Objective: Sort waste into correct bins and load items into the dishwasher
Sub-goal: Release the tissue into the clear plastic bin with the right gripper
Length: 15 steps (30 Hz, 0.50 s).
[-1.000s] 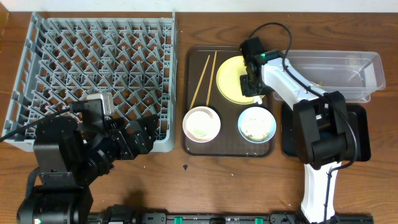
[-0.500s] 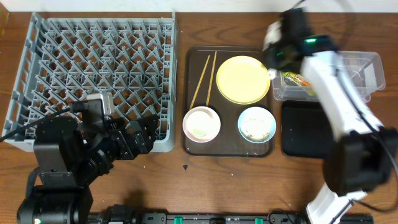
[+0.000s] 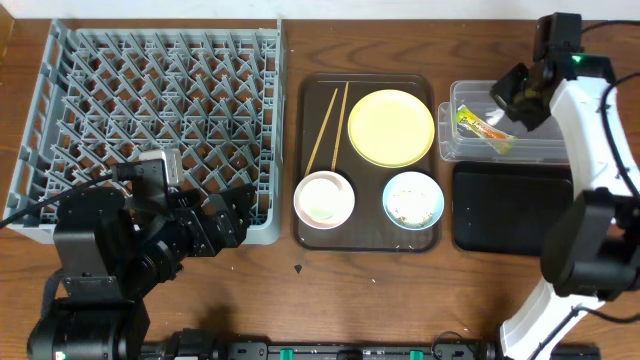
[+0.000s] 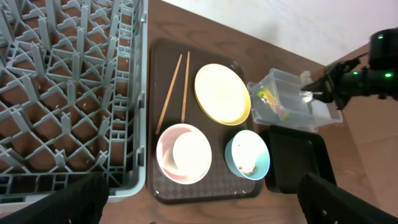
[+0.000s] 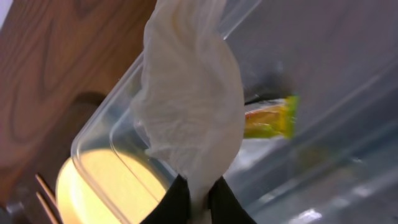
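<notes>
From the right wrist, the white tissue (image 5: 193, 106) hides the wrapper packet's (image 5: 272, 118) left end, and the bottom edge cuts off most of the right gripper (image 5: 198, 204).

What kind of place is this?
Probably a robot lab table set up for clearing dishes: a robot arm, a grey rack, and a tub holding a wrapper.

- I saw the wooden table (image 3: 400, 300) carrying four things.
- Upper left: grey dish rack (image 3: 150, 90).
- Centre: brown tray (image 3: 368, 215).
- Upper right: clear tub (image 3: 448, 140), with the black tray (image 3: 510, 210) just below.
</notes>
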Motion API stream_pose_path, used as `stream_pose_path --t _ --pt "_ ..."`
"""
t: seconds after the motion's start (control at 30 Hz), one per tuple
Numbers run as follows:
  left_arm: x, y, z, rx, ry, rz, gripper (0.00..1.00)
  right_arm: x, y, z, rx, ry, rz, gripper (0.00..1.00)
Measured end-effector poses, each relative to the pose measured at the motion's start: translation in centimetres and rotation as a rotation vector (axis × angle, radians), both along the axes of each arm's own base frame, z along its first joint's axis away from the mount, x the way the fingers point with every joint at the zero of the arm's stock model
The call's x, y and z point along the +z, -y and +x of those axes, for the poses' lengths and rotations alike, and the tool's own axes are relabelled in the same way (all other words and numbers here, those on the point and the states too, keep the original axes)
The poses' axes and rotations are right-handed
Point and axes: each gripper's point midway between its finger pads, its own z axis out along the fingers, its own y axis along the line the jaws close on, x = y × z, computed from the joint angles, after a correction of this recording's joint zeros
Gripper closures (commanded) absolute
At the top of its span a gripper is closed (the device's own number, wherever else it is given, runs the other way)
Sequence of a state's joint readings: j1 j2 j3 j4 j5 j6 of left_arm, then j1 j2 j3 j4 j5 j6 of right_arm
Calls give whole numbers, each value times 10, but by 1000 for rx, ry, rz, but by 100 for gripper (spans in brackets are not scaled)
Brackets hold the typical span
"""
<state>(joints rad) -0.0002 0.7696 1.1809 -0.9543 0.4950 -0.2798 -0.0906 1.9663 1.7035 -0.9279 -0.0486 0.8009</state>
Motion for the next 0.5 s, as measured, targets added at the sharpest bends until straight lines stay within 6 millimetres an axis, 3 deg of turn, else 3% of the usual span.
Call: stream_pose_path --t 0.13,0.27,0.5 --pt "0 0 0 0 0 0 2 -9 -11 1 23 -14 60 65" --pt "0 0 0 0 0 0 2 -3 -18 -1 39 -5 96 63" --pt "0 0 0 0 0 0 2 36 -28 -5 147 83 63 63"
